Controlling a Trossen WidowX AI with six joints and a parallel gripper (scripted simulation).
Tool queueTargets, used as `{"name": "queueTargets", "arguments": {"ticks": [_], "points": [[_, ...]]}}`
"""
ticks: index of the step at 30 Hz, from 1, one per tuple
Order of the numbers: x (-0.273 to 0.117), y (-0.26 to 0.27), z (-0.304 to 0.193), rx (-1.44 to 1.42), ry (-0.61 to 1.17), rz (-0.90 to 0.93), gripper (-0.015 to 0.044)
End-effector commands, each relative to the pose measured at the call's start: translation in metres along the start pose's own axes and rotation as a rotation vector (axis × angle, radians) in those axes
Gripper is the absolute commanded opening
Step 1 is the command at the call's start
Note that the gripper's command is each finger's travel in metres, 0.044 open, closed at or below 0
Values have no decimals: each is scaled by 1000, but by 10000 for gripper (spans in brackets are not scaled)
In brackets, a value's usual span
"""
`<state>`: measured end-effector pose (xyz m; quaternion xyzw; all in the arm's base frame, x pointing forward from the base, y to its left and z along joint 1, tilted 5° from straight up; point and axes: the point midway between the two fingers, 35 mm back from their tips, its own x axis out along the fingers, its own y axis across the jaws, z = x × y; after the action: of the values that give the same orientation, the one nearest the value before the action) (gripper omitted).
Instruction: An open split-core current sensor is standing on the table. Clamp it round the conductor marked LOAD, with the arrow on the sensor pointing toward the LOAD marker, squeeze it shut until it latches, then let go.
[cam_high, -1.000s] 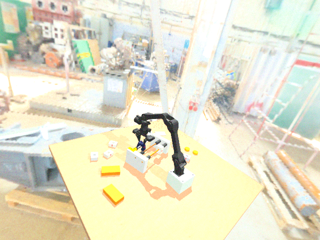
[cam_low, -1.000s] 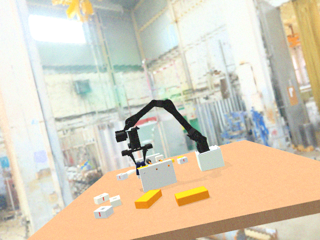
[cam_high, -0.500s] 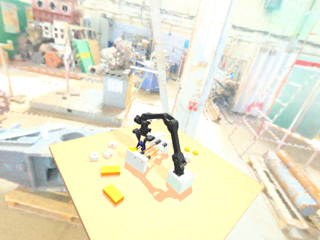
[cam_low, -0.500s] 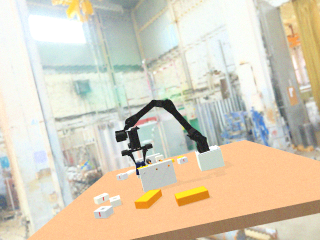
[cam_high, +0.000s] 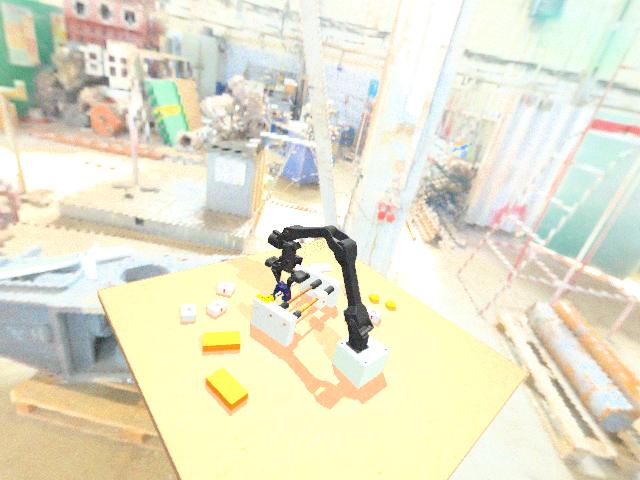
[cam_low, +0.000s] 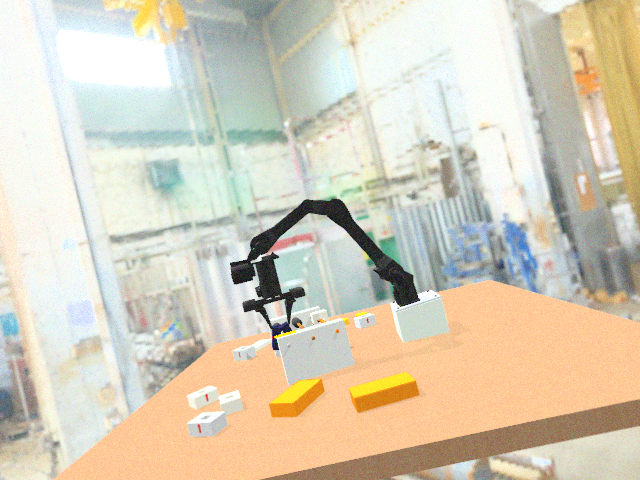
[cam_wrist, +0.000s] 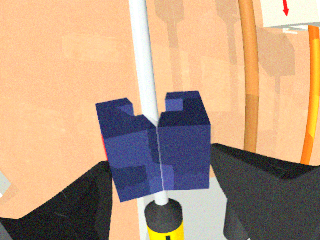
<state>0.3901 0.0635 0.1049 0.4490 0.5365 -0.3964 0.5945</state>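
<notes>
The jaws (cam_high: 283, 281) (cam_low: 279, 321) are clamped on the blue sensor (cam_high: 282, 290) (cam_low: 279, 335) (cam_wrist: 184, 150), which looks light and hard, so hold its flat sides

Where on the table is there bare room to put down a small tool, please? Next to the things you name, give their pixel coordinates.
Bare wood lies between the yellow block nearest the table's corner (cam_high: 226, 388) and the arm's white base (cam_high: 347, 361), and also right of that base in the top view. It is crowded around the white conductor frame (cam_high: 272, 321) (cam_low: 316, 353), where the gripper (cam_high: 282, 290) (cam_low: 279, 330) (cam_wrist: 160, 160) holds the blue sensor (cam_high: 282, 290) (cam_low: 278, 338) (cam_wrist: 184, 155).
</notes>
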Motion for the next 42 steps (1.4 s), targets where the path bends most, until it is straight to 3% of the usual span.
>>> {"name": "queueTargets", "arguments": {"ticks": [1,14,31,39,42], "points": [[-1,0,0,0,-1,1,0],[-1,0,0,0,-1,1,0],[-1,0,0,0,-1,1,440],[2,0,0,0,-1,1,440],[33,0,1,5,-4,4,440]]}}
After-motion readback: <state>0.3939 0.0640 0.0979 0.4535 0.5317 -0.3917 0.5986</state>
